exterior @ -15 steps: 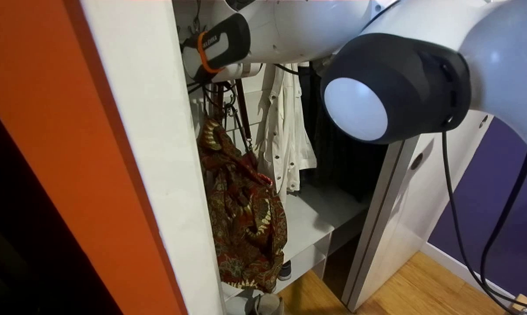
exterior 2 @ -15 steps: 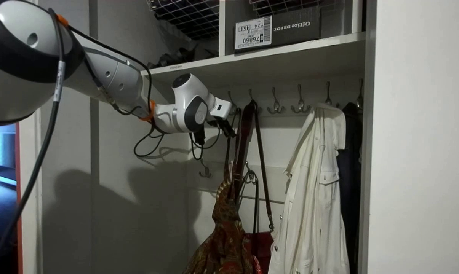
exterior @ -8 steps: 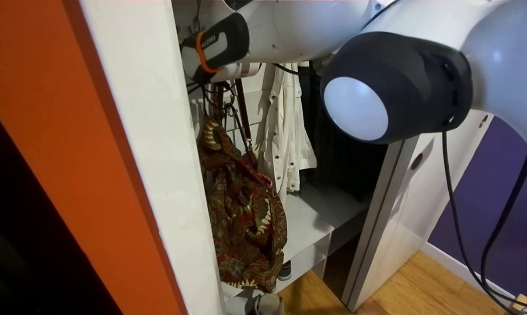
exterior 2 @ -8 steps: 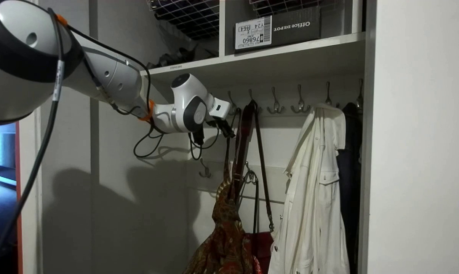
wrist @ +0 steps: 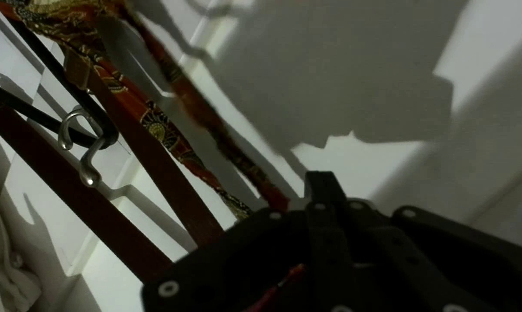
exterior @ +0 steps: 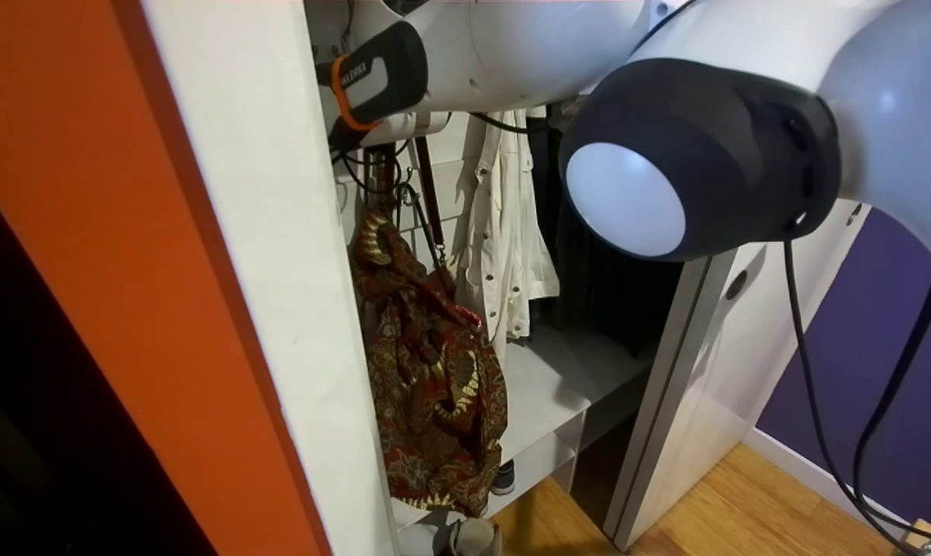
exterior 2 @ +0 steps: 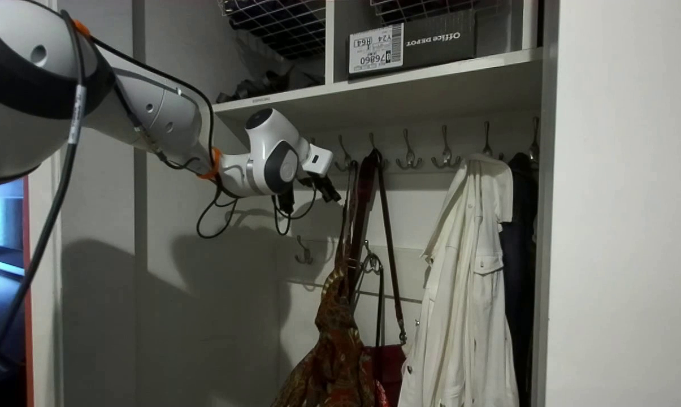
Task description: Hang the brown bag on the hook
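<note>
The brown bag (exterior: 438,386) hangs at the left of the closet in an exterior view; another exterior view shows its upper part (exterior 2: 334,339). Its thin straps rise to a prong of a metal hook (exterior 2: 345,152) in the upper row. My gripper (exterior 2: 337,198) is just left of the straps, below that hook. In the wrist view the fingertips (wrist: 328,188) are together with nothing seen between them. The bag's patterned straps (wrist: 170,136) pass behind the gripper there, and a red bit shows between the linkages. I cannot tell whether they touch it.
A dark red purse (exterior 2: 388,362) hangs close by on a brown strap (exterior 2: 364,186). A white jacket (exterior 2: 464,271) hangs to the right. A shelf (exterior 2: 430,76) with a box (exterior 2: 413,45) is above the hooks. A lower hook (exterior 2: 303,251) is below the gripper.
The arm and gripper have moved a little left, away from the hook. The straps, which ran up to the fingertips before, now lean right toward the hook. The bag's body stays put.
</note>
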